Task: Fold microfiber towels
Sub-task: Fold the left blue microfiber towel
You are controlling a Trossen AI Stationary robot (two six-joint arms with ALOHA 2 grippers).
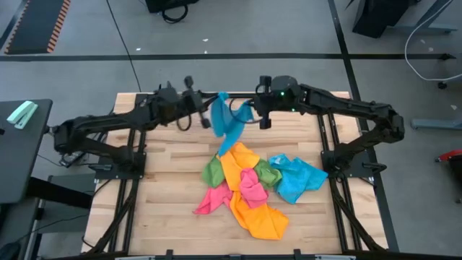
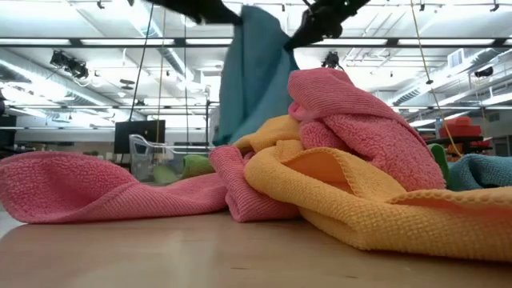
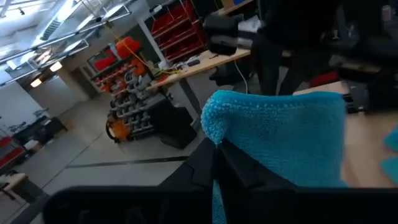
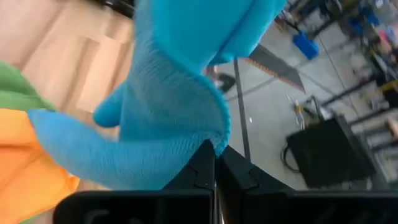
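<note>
High view showed both arms raised over the far part of the wooden table (image 1: 173, 170), holding one blue towel (image 1: 229, 124) between them. The left gripper (image 1: 207, 110) was closed on one upper corner of this towel, and the right gripper (image 1: 254, 110) was closed on the other corner. The blue towel hung down in the air between the two grippers, and its lower end reached to the pile of other towels. In the left wrist view the dark fingers (image 3: 214, 163) pinched the towel edge tightly. In the right wrist view the fingers (image 4: 214, 168) also pinched the cloth. The pile lay near the middle of the table: an orange-yellow towel (image 1: 249, 206), a pink towel (image 1: 253, 186), a green towel (image 1: 213, 172) and a second blue towel (image 1: 297, 177), touching and partly overlapping each other.
</note>
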